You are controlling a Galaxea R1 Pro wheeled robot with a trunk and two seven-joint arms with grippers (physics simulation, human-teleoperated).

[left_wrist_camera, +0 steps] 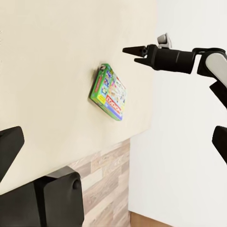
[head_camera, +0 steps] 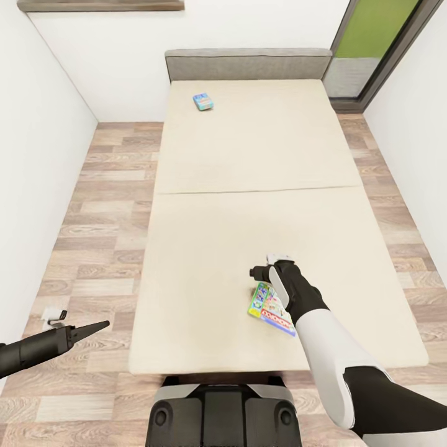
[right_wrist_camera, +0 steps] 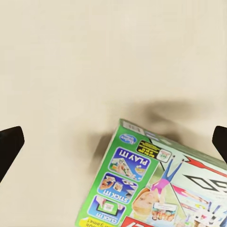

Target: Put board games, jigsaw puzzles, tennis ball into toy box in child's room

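Observation:
Two board games lie on the cream bed [head_camera: 205, 248]. The green, yellow and red one [head_camera: 271, 308] [left_wrist_camera: 109, 91] [right_wrist_camera: 161, 184] rests flat near the foot of the bed, about midway across. The small blue one [head_camera: 203, 101] sits far off near the headboard. Just above the near game's far edge hovers my right gripper [head_camera: 259, 272] [left_wrist_camera: 132, 54], open, its fingertips [right_wrist_camera: 9, 144] spread wide and holding nothing. My left gripper [head_camera: 93, 327] hangs open over the floor, left of the bed, with both fingertips [left_wrist_camera: 10, 142] in the left wrist view. The toy box and table are out of view.
The grey headboard [head_camera: 248, 64] stands against the far wall. White walls close in on both sides, with strips of wood floor [head_camera: 105, 205] between them and the bed. A dark-framed opening [head_camera: 372, 37] is at the far right. My base [head_camera: 223, 410] touches the bed's foot.

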